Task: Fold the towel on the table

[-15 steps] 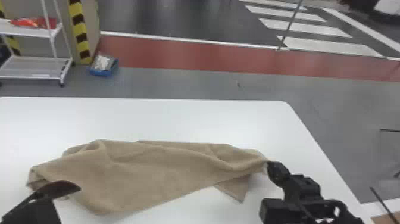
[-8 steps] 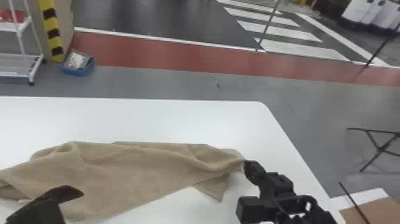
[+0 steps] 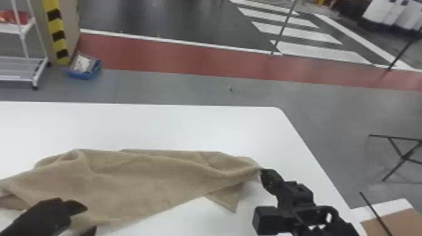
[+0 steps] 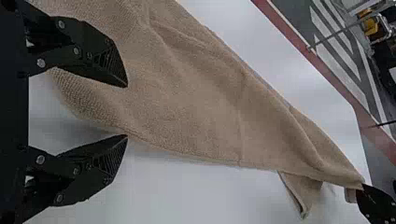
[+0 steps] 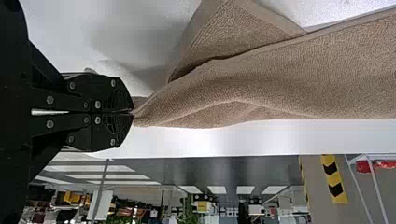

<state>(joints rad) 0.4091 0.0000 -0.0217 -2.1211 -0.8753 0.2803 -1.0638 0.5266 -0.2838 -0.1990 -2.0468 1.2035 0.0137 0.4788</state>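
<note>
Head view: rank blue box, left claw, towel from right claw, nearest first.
1. Towel: right end in the right claw.
2. Left claw: left side, above the table.
3. Blue box: on the floor, beyond the table, left.

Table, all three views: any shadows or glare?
Head view: pale table, faint shadow by the towel at its right end. Left wrist view: soft shadow near the left fingers, faint sheen farther off. Right wrist view: soft shadow beside the right fingers.

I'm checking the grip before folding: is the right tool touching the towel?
Touching: in the right wrist view, the right tool pinches a gathered end of the towel.
</note>
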